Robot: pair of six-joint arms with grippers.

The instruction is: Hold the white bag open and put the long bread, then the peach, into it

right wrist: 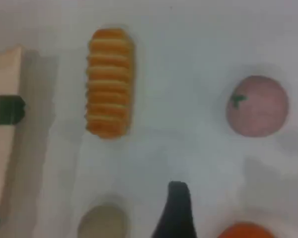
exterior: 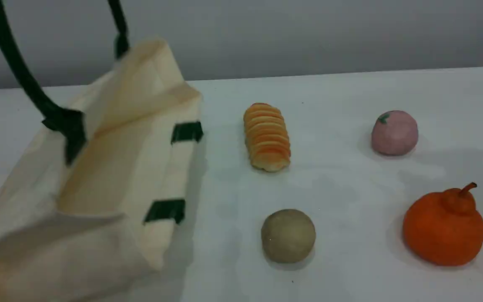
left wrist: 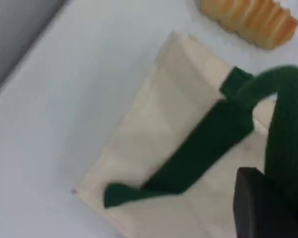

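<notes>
The white worktop [exterior: 342, 96] carries everything, and by far the biggest thing on it is the white bag [exterior: 111, 167], slumped at the left with its mouth turned towards the foods. One strap handle [left wrist: 288, 139] is drawn up out of the top of the scene view, which lifts the upper lip off the lower one and makes the opening a receiving pocket. The left arm's fingers [left wrist: 263, 208] are closed tight on that strap, as the left wrist view shows the green band running up to the dark fingertip, and this pull appears to be what keeps the mouth apart. Next in size, the orange fruit [exterior: 445, 228] sits at the near right, no part of the job and well apart from the bag. The long bread [exterior: 267, 137] lies on the worktop just right of the bag's mouth, closest of the foods, which suits its going in first. The beige ball [exterior: 288, 235] lies nearer the camera. The peach [exterior: 394, 133] rests farther right, untouched. The right arm's fingers [right wrist: 176, 213] hang spread wide above the foods with nothing between them, ready, I judge, to come down on the bread.
</notes>
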